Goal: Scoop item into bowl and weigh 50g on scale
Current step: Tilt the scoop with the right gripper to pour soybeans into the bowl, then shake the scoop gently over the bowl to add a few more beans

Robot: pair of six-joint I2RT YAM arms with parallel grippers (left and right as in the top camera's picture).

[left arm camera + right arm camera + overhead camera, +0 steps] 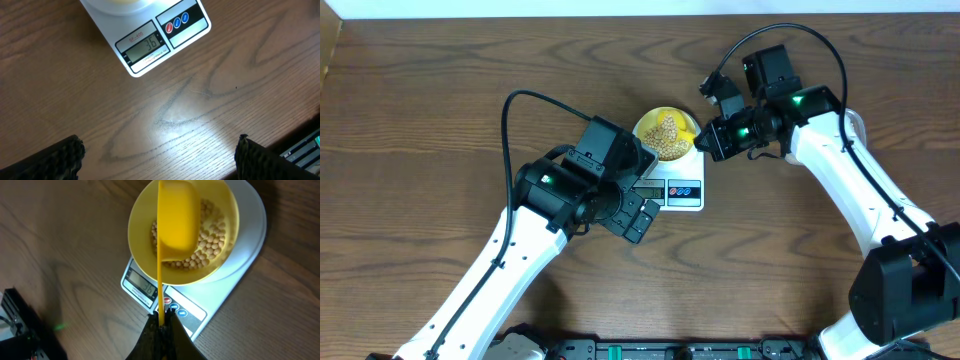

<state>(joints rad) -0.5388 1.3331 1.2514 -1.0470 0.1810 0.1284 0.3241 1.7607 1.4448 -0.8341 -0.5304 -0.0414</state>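
Tipping beans (212, 242) from the yellow scoop (177, 220), its handle pinched by the closed right gripper (161, 325), into the bowl (142, 255) on the scale (247, 240) reading 36, best trickle slowly toward 50; left gripper (160, 152) gapes empty beside the scale.

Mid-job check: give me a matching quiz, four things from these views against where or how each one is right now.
Things:
1. round pale-yellow bowl
2. small tan round beans
3. bright yellow long-handled plastic scoop
4. left gripper

States:
A. open, above the brown wooden table near the flat white kitchen scale
B. handle clamped in the shut right gripper
C. standing on the scale
D. heaped inside the bowl

Pairs: 1-C, 2-D, 3-B, 4-A.
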